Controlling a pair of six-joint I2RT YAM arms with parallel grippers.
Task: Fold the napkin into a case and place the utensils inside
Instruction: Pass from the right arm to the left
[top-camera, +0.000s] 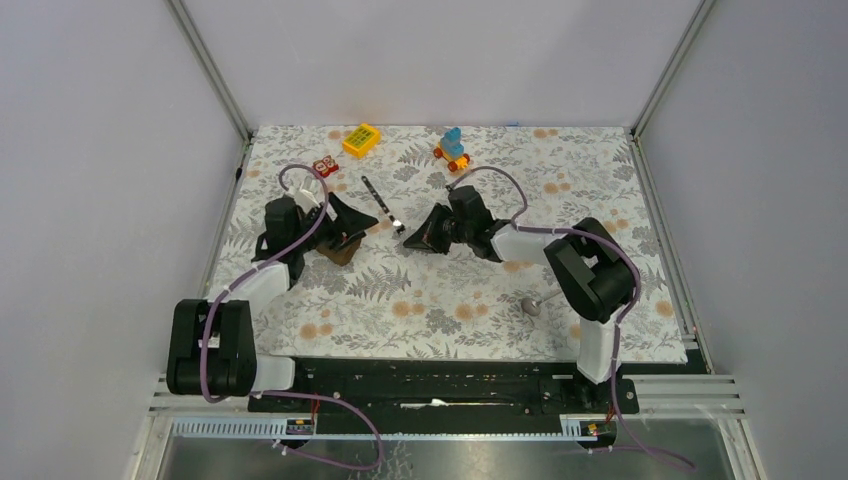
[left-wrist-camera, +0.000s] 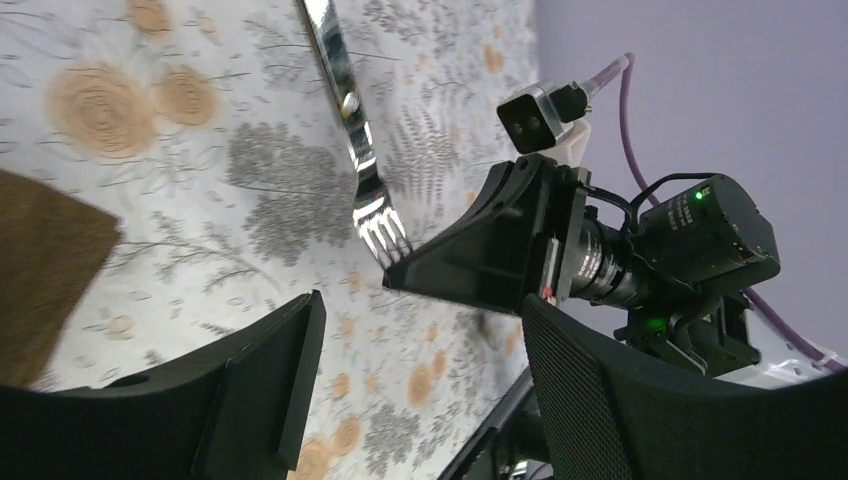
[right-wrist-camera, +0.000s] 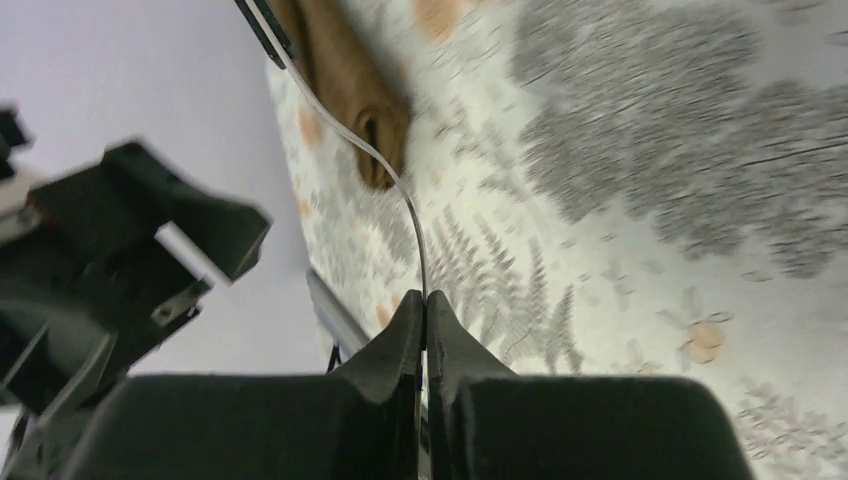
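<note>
The brown napkin (top-camera: 340, 251) lies folded small on the tablecloth, partly under my left gripper (top-camera: 350, 226). That gripper (left-wrist-camera: 420, 390) stands open with nothing between its fingers; the napkin's corner (left-wrist-camera: 40, 270) shows at the left of its view. A silver fork (top-camera: 380, 203) lies slanted between the arms. My right gripper (top-camera: 408, 238) is shut on its tine end, and the thin metal (right-wrist-camera: 400, 185) runs up from the closed tips (right-wrist-camera: 425, 310) toward the napkin (right-wrist-camera: 345, 70). From the left wrist, the fork (left-wrist-camera: 345, 110) meets the right gripper (left-wrist-camera: 480, 255). A small spoon (top-camera: 533, 304) rests beside the right arm.
A yellow block (top-camera: 361, 139), a small red toy (top-camera: 324, 166) and a blue-and-orange toy car (top-camera: 452, 148) stand along the far edge of the floral tablecloth (top-camera: 450, 300). Metal frame rails border the cloth on both sides.
</note>
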